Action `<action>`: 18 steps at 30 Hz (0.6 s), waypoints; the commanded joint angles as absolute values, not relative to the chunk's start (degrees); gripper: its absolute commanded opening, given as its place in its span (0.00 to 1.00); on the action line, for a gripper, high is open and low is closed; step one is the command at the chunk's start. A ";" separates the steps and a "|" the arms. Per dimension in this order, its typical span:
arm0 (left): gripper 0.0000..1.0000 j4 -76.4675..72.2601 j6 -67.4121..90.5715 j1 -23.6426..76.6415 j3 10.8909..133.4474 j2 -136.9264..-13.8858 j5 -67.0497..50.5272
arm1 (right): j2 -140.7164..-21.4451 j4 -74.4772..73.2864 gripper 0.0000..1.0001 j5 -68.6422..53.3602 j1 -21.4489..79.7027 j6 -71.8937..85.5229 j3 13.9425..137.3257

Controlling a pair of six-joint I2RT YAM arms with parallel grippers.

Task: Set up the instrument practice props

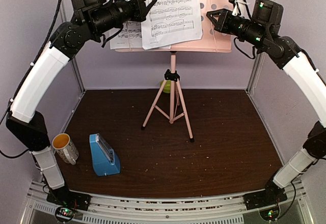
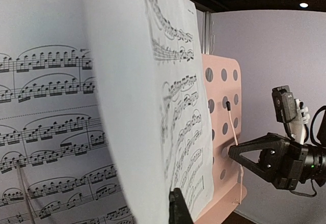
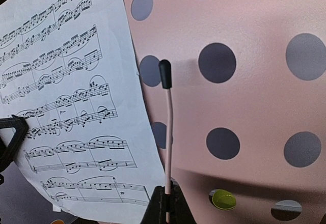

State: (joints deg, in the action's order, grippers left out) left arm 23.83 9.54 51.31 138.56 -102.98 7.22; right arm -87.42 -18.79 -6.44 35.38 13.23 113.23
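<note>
Currently the pink tripod music stand stands at the back middle of the dark counter. Two sheet-music pages lie on its perforated desk, the front page overlapping the rear page. The left end effector is pinched together on the front page's left edge, up at desk height. The right end effector is clamped on the stand's thin pink retainer wire. The blue metronome stands upright at the counter's near left, just beside a cream mug.
</note>
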 commanded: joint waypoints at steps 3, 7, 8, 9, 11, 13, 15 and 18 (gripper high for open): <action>0.00 14.54 4.73 50.98 140.63 -106.72 5.35 | -84.99 -13.58 0.00 -9.97 35.60 11.95 111.59; 0.00 10.78 3.98 50.98 141.94 -109.11 4.71 | -84.04 -11.72 0.00 -10.92 35.60 12.41 109.29; 0.01 9.60 4.10 50.98 141.87 -109.48 4.36 | -84.00 -11.42 0.00 -11.08 35.60 12.61 108.89; 0.02 8.58 4.11 50.98 141.86 -109.96 3.26 | -84.04 -11.16 0.00 -11.18 35.61 12.67 108.67; 0.02 7.49 4.05 50.98 142.41 -110.90 1.46 | -84.18 -10.78 0.00 -11.51 35.61 12.83 108.55; 0.03 7.18 3.88 50.98 143.20 -112.04 -0.17 | -84.22 -10.44 0.00 -11.72 35.60 12.77 108.50; 0.06 6.76 3.92 51.02 143.87 -112.97 -0.96 | -84.20 -10.14 0.00 -11.78 35.58 12.75 108.47; 0.08 5.99 4.26 50.98 144.56 -114.60 -1.01 | -84.35 -9.95 0.00 -12.19 35.60 13.02 108.62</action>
